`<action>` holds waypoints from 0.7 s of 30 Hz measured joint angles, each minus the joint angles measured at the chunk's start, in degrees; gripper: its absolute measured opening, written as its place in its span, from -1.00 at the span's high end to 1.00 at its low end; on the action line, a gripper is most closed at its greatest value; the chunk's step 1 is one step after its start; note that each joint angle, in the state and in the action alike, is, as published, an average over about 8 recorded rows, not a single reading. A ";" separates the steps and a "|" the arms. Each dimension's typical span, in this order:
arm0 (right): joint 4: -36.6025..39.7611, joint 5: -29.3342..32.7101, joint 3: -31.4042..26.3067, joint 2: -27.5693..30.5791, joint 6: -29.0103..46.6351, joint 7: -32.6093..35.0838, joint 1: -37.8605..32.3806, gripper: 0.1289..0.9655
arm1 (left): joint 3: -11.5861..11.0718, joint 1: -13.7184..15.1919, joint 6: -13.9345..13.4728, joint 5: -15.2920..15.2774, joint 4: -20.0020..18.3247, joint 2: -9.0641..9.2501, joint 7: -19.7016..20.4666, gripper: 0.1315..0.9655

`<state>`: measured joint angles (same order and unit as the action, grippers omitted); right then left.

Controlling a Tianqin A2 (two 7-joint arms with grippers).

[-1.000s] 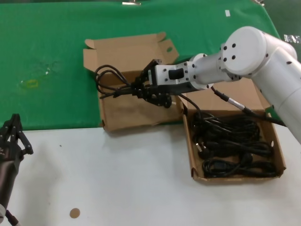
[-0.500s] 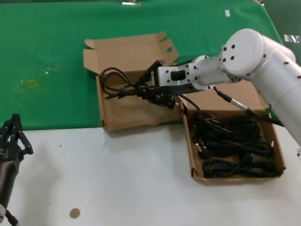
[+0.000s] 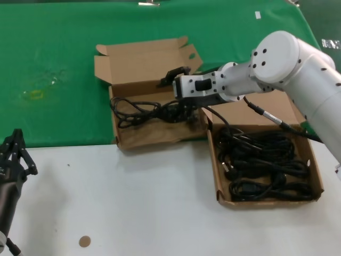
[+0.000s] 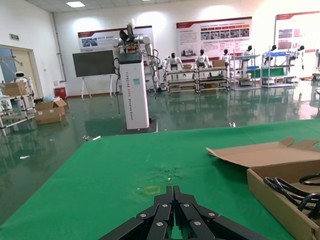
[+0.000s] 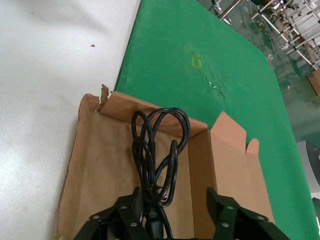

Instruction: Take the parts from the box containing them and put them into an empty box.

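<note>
My right gripper [image 3: 177, 97] hangs over the smaller cardboard box [image 3: 154, 140], which sits on the green cloth. In the right wrist view the gripper [image 5: 175, 206] has its jaws partly open. A coiled black cable [image 5: 156, 150] lies on the box floor, close beside one finger [image 5: 129, 207]. In the head view that cable [image 3: 143, 109] stretches across the tray. The larger box [image 3: 318, 177] at the right holds several black cables [image 3: 264, 160]. My left gripper [image 3: 13, 154] is parked at the lower left and is shut and empty [image 4: 174, 192].
The smaller box's lid [image 3: 144, 58] stands open at the back, and the box also shows in the left wrist view [image 4: 280, 195]. The green cloth [image 3: 53, 80] covers the far half of the white table [image 3: 133, 202]. A small brown disc [image 3: 84, 241] lies near the front.
My right gripper has lowered the cable bundle into the smaller box and opened. The cable now lies on the tray floor instead of hanging. The left arm has not moved.
</note>
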<state>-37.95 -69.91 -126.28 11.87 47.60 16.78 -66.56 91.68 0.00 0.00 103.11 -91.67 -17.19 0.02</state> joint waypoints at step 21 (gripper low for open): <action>-7.27 0.38 0.22 3.09 2.08 -3.96 0.78 -0.46 | 0.00 0.00 0.00 0.00 0.00 0.00 0.00 0.95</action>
<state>-45.22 -69.53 -126.06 14.96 49.68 12.82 -65.78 91.68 0.00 0.00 103.11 -91.67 -17.19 0.02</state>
